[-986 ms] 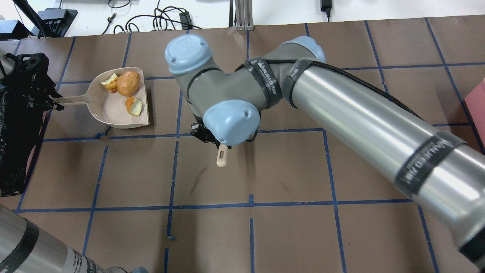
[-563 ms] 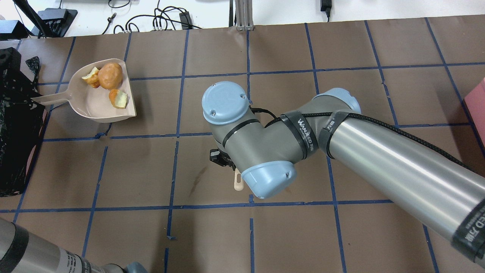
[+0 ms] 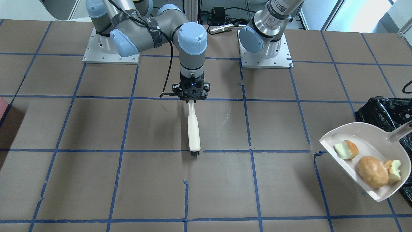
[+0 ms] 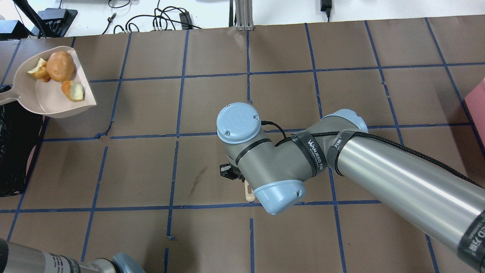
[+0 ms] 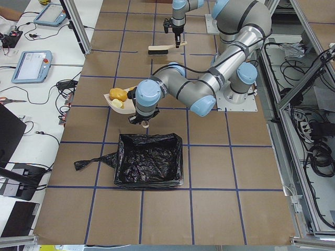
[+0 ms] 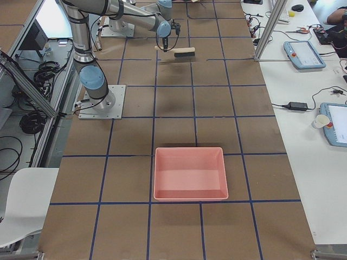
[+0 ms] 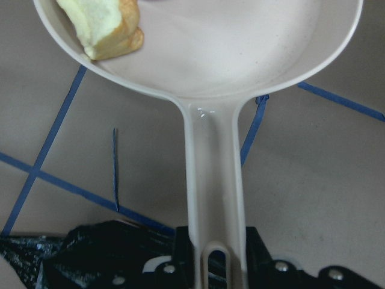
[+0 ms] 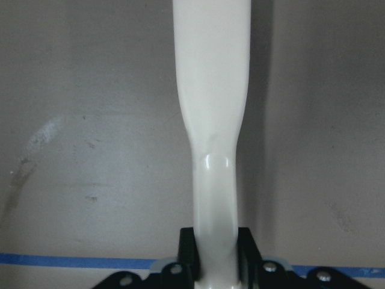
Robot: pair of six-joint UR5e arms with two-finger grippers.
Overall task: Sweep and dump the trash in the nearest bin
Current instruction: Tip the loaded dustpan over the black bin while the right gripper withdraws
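While the left gripper [image 7: 213,265] has its jaws clamped on the dustpan [image 4: 41,100] handle, the loaded pan hangs at the upper left of the overhead frame. All the trash rides inside: the bread roll [image 4: 60,66] and two pale chunks [image 4: 74,91] close by it. The bin [image 4: 15,151] lies just below, along the left edge, on the handle side, and the pan's open lip faces right, away from it. My call: the pan must come back over the bin, then tip. The left arm is the near one. The right gripper [image 8: 213,256], closed on the brush [image 3: 193,129] handle, sits mid-table, well apart.
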